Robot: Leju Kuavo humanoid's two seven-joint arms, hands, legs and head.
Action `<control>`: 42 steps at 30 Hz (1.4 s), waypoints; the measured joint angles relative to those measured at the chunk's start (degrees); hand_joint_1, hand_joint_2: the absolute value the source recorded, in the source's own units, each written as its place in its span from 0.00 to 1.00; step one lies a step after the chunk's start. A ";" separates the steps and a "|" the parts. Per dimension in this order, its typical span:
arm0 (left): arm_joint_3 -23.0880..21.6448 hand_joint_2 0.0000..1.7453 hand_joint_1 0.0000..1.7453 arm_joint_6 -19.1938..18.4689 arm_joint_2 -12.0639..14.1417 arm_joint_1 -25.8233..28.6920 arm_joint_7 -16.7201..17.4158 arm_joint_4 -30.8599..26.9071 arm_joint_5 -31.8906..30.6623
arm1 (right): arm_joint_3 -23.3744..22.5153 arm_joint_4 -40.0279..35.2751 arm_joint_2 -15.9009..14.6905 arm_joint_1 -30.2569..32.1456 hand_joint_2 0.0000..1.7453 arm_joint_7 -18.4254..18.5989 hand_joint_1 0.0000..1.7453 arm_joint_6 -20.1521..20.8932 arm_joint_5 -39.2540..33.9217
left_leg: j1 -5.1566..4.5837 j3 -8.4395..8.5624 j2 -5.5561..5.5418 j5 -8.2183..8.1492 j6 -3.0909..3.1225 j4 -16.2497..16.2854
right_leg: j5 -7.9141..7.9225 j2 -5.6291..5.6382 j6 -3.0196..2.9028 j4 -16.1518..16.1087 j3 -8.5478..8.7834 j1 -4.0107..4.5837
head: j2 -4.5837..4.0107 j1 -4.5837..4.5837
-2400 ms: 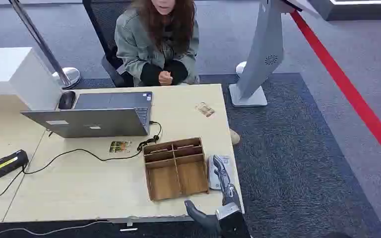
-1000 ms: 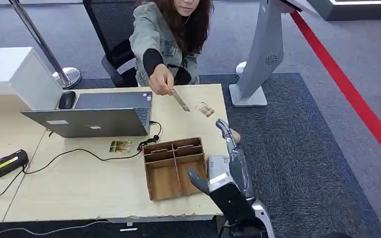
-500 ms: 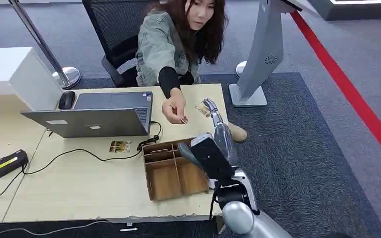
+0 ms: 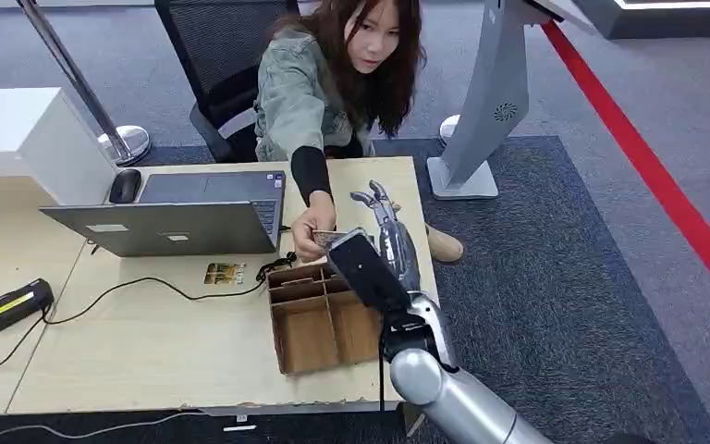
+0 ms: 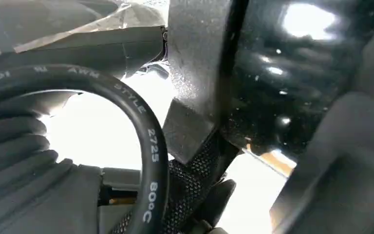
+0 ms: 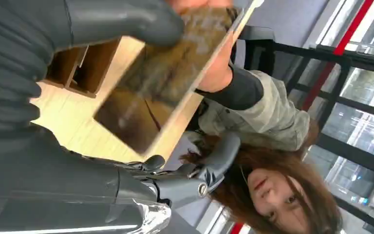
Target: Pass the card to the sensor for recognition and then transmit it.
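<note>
Right hand [image 4: 381,242]: raised over the table's far right part, above the tray's back edge; fingers [image 4: 373,202] spread and pointing away from the robot; thumb lies over one face of the card in the right wrist view, but whether the hand grips it I cannot tell
Left hand: its wrist view shows a black cable [image 5: 146,141] and dark parts close to the lens; fingers' state cannot be told
Card [image 6: 168,78]: brownish, thin, held at its far end by the person's hand [image 4: 312,232]; it sits between that hand and the robot's thumb, just above the tray's rear compartments
Person [image 4: 333,83]: seated on a black chair behind the table, arm stretched forward over the tabletop
Tray [image 4: 319,314]: wooden, divided into compartments, near the table's right front
Table [image 4: 148,342]: light wood; a laptop [image 4: 171,222] stands open at the back left, a mouse [image 4: 124,186] beside it
Second card [image 4: 224,273]: flat on the table, left of the tray, beside a black cord [image 4: 148,287]
</note>
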 joint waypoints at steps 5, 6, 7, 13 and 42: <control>-0.02 0.00 0.00 -0.02 -0.02 0.01 -0.02 0.00 -0.17 | 0.09 2.03 0.26 -0.18 1.00 -0.04 1.00 -0.15 0.02 | 0.00 0.00 0.00 0.03 0.00 0.00 | 0.02 0.00 0.01 0.00 0.00 0.00 | 0.00 0.00; -0.02 0.00 0.00 -0.04 -0.02 0.01 -0.02 0.00 -0.17 | 0.09 2.25 0.26 -0.18 1.00 -0.04 1.00 -0.15 0.11 | 0.00 0.00 0.00 0.04 0.00 0.00 | 0.02 0.00 0.01 0.00 0.00 0.00 | 0.00 -0.02; -0.02 0.00 0.00 -0.04 -0.02 0.01 -0.02 0.00 -0.17 | 0.07 2.40 0.26 -0.19 1.00 0.04 1.00 -0.17 0.18 | 0.00 0.00 0.00 0.04 0.01 0.00 | 0.02 0.00 0.01 0.00 0.00 0.00 | 0.00 0.00; -0.04 0.00 0.00 -0.20 -0.02 0.00 -0.02 0.00 -0.17 | 0.02 3.30 0.31 -0.24 1.00 0.42 0.94 -0.17 0.31 | 0.00 0.00 0.00 0.04 0.02 0.00 | 0.02 0.00 0.02 0.00 0.00 -0.01 | 0.00 -0.02; -0.07 0.00 0.00 -1.38 0.46 -0.01 -0.02 0.00 -0.04 | -3.15 -6.41 -1.68 5.67 1.00 -1.90 0.95 -1.22 -9.05 | 0.00 0.00 0.06 0.02 0.02 0.00 | 0.02 0.02 0.01 -0.01 -0.03 -0.01 | 0.00 0.00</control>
